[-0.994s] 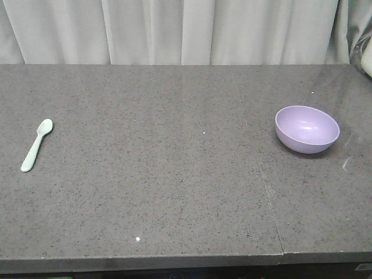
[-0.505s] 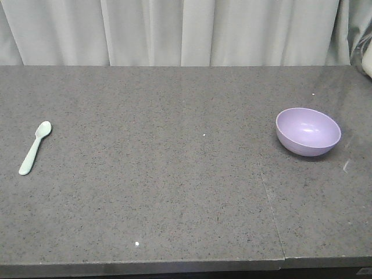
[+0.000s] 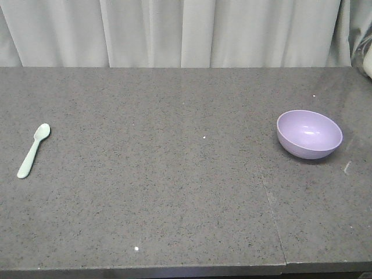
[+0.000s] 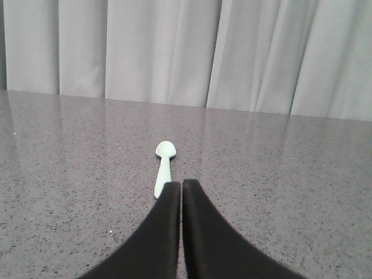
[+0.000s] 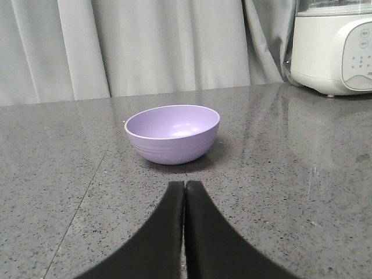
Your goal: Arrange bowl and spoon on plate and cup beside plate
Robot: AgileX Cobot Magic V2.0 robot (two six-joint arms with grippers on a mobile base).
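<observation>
A pale mint spoon [image 3: 32, 150] lies on the grey stone table at the far left, bowl end pointing away. In the left wrist view the spoon [image 4: 164, 164] lies just beyond my left gripper [image 4: 181, 183], which is shut and empty, its left fingertip covering the handle's end. The lavender bowl [image 3: 309, 133] stands upright and empty at the right. In the right wrist view the bowl [image 5: 172, 132] sits a short way ahead of my right gripper [image 5: 184, 184], also shut on nothing. The plate and the cup are out of view.
A white kitchen appliance [image 5: 333, 46] stands at the table's far right corner. Grey curtains [image 3: 174, 32] hang behind the back edge. A seam [image 3: 270, 200] runs through the tabletop right of centre.
The front view has shifted slightly: spoon and bowl sit a little lower in the frame than a second ago. Neither object has moved on the table.
</observation>
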